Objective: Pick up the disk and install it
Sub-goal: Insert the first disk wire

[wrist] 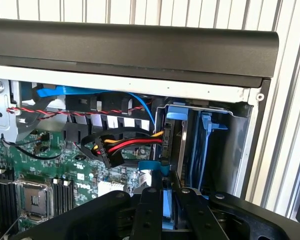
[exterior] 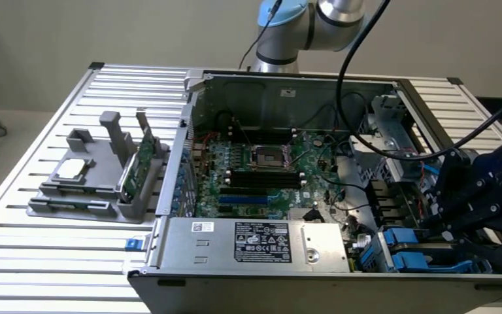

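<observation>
1. So my gripper (exterior: 486, 245) is parked over the front corner of the open computer case (exterior: 277, 261), on the exterior view's right, right above the drive bay with the blue plastic bits.

2. From the wrist view, my fingers (wrist: 149, 212) are nearly together and there's a thin strip of blue sitting between them. That's the blue edge of the disk (wrist: 180, 145), which stands on edge in the bay slot directly in front of my fingers.

3. I'm pinching that blue edge as far as I can tell; the exact contact is tucked down between the black finger links, so I can't see it cleanly.

4. The disk's dark side face runs away from my fingers toward the case's black front bezel (wrist: 135, 47). A second blue carrier (wrist: 210, 125) sits just beside it, closer to the case's outer wall.

5. On the other side of the disk there's a bundle of red, yellow and black power wires (wrist: 125, 145) ending in a black plug, near the disk but not touching my fingers.

6. The motherboard (exterior: 260, 167) lies flat in the case, well apart from me.

7. Out on the slatted table (exterior: 59, 261), on the exterior view's left, a grey parts holder (exterior: 94, 190) carries a small square silver chip (exterior: 72, 169) and an upright green circuit card (exterior: 138, 171).
</observation>
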Controlling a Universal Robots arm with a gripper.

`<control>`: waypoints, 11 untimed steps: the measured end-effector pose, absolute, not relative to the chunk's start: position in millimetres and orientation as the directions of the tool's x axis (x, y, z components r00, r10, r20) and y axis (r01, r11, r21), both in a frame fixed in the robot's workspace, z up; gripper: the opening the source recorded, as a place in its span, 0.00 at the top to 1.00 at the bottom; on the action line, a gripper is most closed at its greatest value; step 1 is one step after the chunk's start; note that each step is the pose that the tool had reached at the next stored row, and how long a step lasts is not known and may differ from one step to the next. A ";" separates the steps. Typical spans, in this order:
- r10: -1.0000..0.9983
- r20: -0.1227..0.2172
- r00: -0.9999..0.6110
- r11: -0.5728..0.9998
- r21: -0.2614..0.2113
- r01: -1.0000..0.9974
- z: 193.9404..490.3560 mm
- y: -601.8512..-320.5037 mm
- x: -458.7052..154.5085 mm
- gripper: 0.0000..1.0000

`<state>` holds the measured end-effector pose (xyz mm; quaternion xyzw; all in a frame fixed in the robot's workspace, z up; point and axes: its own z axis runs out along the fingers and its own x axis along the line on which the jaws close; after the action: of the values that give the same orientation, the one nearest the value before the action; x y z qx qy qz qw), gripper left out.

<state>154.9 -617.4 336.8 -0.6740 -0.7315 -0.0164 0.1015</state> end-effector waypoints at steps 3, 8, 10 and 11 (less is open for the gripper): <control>0.983 0.171 -0.071 0.091 -0.113 0.989 336.8 -617.4 154.9 0.83; 0.983 0.171 -0.071 0.091 -0.113 0.989 337.3 -617.3 154.9 0.83; 0.983 0.171 -0.071 0.091 -0.113 0.989 337.6 -617.3 154.9 0.83; 0.983 0.171 -0.071 0.091 -0.113 0.989 337.8 -617.3 154.9 0.83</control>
<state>154.9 -617.3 337.8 -0.6740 -0.7315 -0.0164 0.1015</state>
